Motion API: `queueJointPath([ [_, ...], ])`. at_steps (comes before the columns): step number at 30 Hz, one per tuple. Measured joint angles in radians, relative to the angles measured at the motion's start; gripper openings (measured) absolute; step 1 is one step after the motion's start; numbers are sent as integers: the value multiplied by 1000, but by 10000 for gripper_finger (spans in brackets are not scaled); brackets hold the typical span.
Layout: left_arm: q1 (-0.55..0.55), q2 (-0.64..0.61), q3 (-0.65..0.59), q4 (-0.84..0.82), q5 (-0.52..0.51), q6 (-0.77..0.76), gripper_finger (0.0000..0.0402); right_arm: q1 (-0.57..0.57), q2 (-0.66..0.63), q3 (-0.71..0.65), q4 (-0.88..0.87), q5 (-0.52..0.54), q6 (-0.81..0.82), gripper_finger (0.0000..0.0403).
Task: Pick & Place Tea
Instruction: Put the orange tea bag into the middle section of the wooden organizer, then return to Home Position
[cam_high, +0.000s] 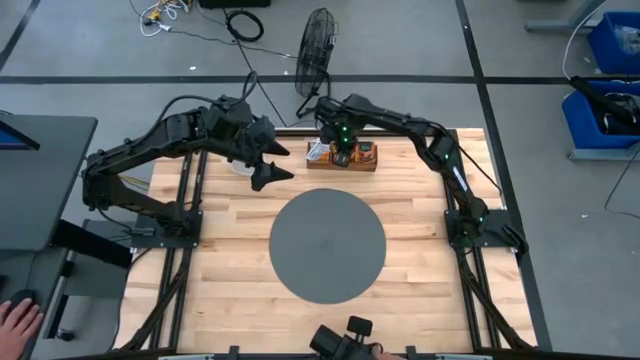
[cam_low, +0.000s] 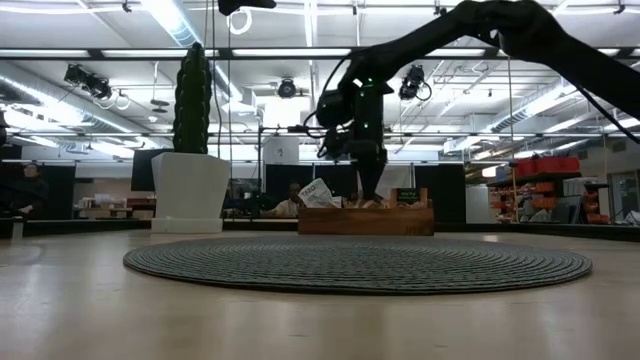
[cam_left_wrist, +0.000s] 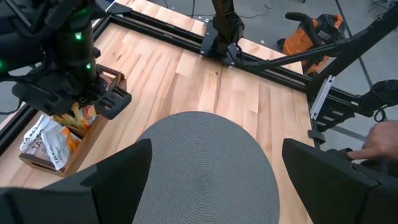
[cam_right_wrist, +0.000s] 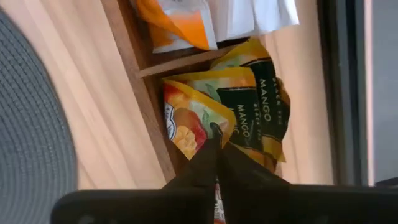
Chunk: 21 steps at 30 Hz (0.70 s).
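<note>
Tea sachets (cam_right_wrist: 186, 121), judged light, thin and easily crumpled, are packed in the wooden tray (cam_high: 343, 157) at the surface's far edge. The right gripper (cam_right_wrist: 216, 134) is lowered among them with jaws together on a sachet's edge, where a pinch is judged best; the left gripper (cam_high: 268, 165) waits nearby, jaws apart.

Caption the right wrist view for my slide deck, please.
Right gripper, fingers shut, pressed against a mango tea sachet inside the wooden tray.
</note>
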Motion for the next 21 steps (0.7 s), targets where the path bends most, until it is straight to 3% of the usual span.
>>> queueJointPath([
  [14, 0, 0, 0, 0, -18, -2, 366, 19, -3, 3, 48, 72, -18, 166],
  [21, 0, 0, 0, 0, -19, -2, 366, 19, -29, 3, 38, 72, -18, 219],
])
